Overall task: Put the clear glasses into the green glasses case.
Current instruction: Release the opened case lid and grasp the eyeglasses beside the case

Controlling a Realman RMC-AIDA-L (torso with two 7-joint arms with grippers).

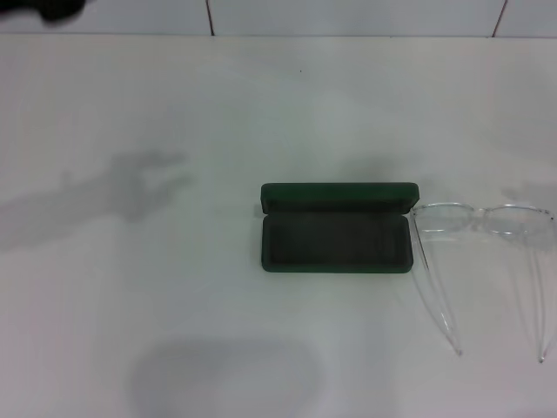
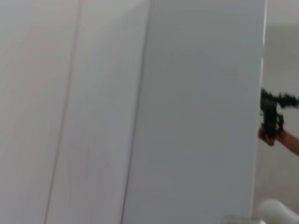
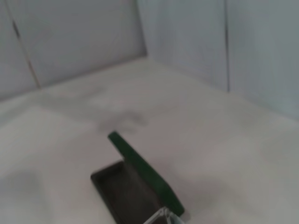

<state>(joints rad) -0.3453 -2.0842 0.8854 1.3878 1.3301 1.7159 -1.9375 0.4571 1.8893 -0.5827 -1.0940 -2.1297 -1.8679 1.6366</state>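
Neither arm is showing in the head view, and the left jaws are part open, while the state of the right jaws cannot be told; the left wrist camera is facing a pale wall, with only a small dark fixture (image 2: 272,116) at its edge. The green glasses case (image 1: 337,229) is lying open on the white table (image 1: 174,287), lid standing up at its far side; the clear glasses (image 1: 483,218) are resting just beside its right end, arms unfolded toward the robot, faint against the table and partly cut off at the frame edge; the right wrist camera is catching only one corner of them (image 3: 161,217).

A pale, matte white table (image 1: 174,287) fills the head view, marked by soft grey shadows. Behind it runs a white tiled wall (image 1: 348,16) with dark grout lines.
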